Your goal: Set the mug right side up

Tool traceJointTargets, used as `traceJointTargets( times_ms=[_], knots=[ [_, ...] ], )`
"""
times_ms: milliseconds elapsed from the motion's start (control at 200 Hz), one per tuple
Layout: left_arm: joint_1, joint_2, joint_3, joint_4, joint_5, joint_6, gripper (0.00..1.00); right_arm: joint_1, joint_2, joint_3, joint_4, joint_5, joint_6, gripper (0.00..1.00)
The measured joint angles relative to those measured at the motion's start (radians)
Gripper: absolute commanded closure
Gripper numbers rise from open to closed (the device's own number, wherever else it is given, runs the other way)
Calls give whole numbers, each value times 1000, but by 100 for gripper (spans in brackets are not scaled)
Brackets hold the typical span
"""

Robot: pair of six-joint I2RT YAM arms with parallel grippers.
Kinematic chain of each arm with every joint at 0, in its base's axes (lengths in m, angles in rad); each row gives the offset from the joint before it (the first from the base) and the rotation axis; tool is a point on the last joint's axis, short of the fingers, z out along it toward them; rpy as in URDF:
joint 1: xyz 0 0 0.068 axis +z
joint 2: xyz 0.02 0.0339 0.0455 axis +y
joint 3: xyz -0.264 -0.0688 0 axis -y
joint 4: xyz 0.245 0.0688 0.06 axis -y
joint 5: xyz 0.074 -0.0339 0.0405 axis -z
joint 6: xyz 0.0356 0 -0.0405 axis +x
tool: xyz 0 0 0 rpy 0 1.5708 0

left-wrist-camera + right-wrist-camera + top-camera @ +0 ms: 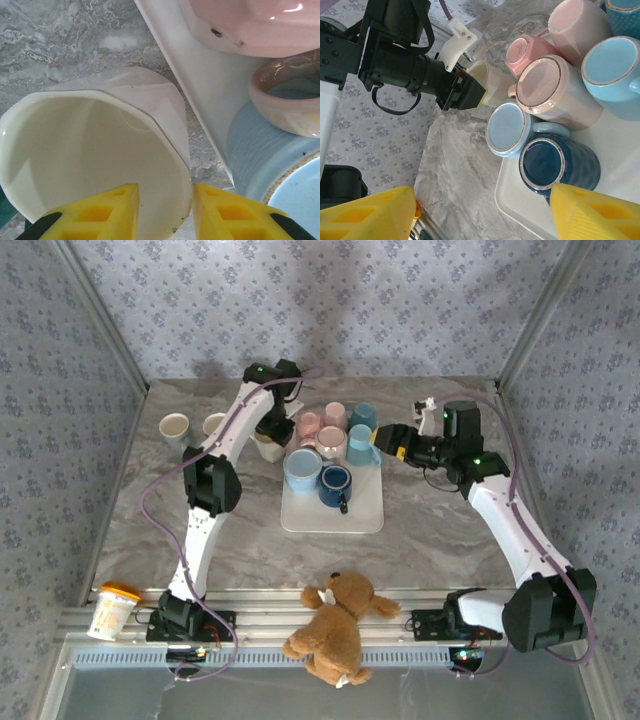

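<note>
My left gripper [165, 207] straddles the wall of a mug [90, 150] beside the tray's [365, 512] far left corner. Other mugs [302, 470] crowd the tray's far half. Two cups [175, 427] stand near the table's [430, 530] far left corner, and a bear [335, 628] is at its near edge.

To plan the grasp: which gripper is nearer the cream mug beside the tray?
Left. The left gripper straddles the rim of the cream mug; the right gripper is across the tray.
</note>
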Motion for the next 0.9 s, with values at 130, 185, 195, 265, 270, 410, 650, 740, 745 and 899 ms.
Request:
traceJointTargets(
  times_ms=[130, 185, 195, 265, 270, 410, 650, 740, 745, 899],
  knots=[
    [-9, -2, 0, -2, 3, -2, 66, 0, -4, -6, -5, 12, -2, 22],
    [-11, -4, 0, -4, 2, -3, 66, 0, -4, -6, -10, 22, -4, 22],
    [-11, -5, 0, -5, 2, -4, 66, 0, -4, -6, -10, 23, -4, 21],
    [-14, -16, -5, -4, 2, -11, 66, 0, -6, -7, -16, 37, -17, 21],
    [-14, -18, -6, -3, 2, -11, 66, 0, -6, -7, -16, 38, -18, 21],
    [-18, -97, -51, 5, 9, -28, 64, 0, -33, -32, -24, 72, -54, 20],
    [-26, -388, -270, 132, 70, -67, 54, -9, -51, -74, -30, 120, -96, 19],
    [-28, -534, -430, 233, 134, -87, 50, -17, -51, -94, -36, 135, -107, 18],
    [-28, -546, -444, 244, 140, -87, 50, -18, -51, -95, -37, 137, -108, 18],
    [-5, -787, -763, 481, 323, -115, 50, -24, -51, -103, -41, 182, -158, 21]
  ],
)
